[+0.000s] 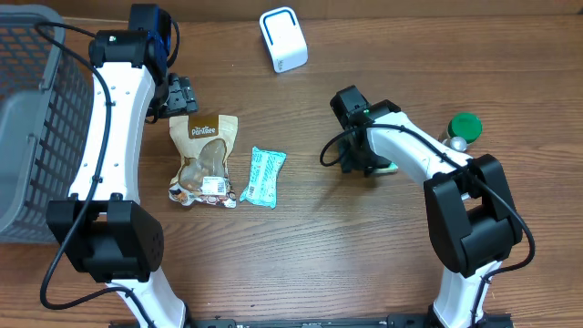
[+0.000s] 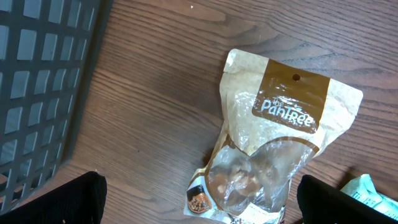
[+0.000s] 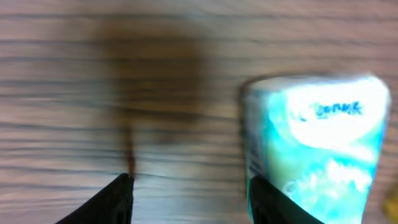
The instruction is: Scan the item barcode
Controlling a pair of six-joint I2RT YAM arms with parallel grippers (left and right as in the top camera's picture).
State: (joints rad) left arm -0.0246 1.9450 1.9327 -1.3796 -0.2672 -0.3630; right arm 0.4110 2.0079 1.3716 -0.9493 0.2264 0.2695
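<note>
A brown and clear Pantree snack bag (image 1: 204, 159) lies flat on the wooden table, label up (image 2: 273, 149). My left gripper (image 1: 178, 94) hovers over the bag's top end, open wide (image 2: 200, 198), with the bag's lower part showing between its fingers. A teal and white packet (image 3: 317, 140) lies on the table under my right gripper (image 1: 363, 160); in the overhead view only its edge (image 1: 388, 167) shows. The right gripper (image 3: 189, 199) is open with bare wood between its fingers, and the packet sits just beside the right finger (image 3: 273, 202). No barcode can be made out.
A white scanner box (image 1: 283, 39) stands at the back centre. A second teal packet (image 1: 263, 176) lies right of the snack bag. A grey mesh basket (image 1: 32, 118) fills the left edge. A green-capped bottle (image 1: 465, 126) stands at the right.
</note>
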